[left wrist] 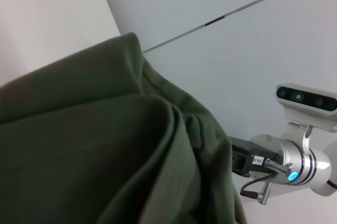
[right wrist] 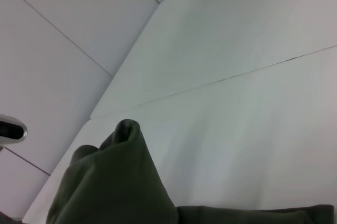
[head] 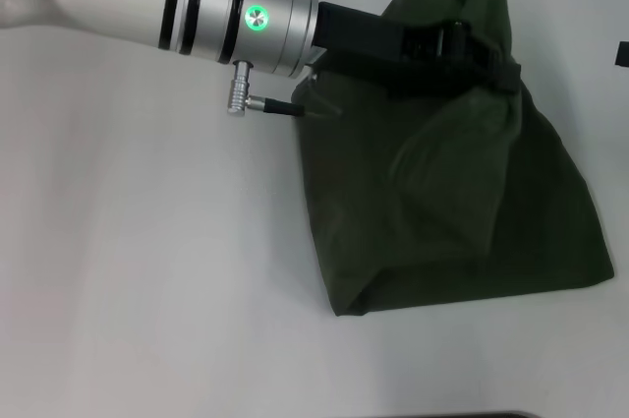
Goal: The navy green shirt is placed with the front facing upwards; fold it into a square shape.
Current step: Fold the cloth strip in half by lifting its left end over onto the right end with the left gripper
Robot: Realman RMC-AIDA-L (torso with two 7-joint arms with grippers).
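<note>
The dark olive-green shirt (head: 462,211) lies on the white surface (head: 147,270), already doubled over into a chunky block with no lettering showing. The left gripper (head: 482,59) reaches over the shirt's far edge and lifts a bunch of cloth there into a peak; can't tell if its jaws are pinching it. The right gripper (left wrist: 239,162) sits beside that raised fold, jaws also unclear. I'd say halfway: folded, but lumpy, not square yet.

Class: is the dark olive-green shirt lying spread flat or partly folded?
Partly folded: the dark olive-green cotton shirt is doubled over, one part lifted at the left gripper.
</note>
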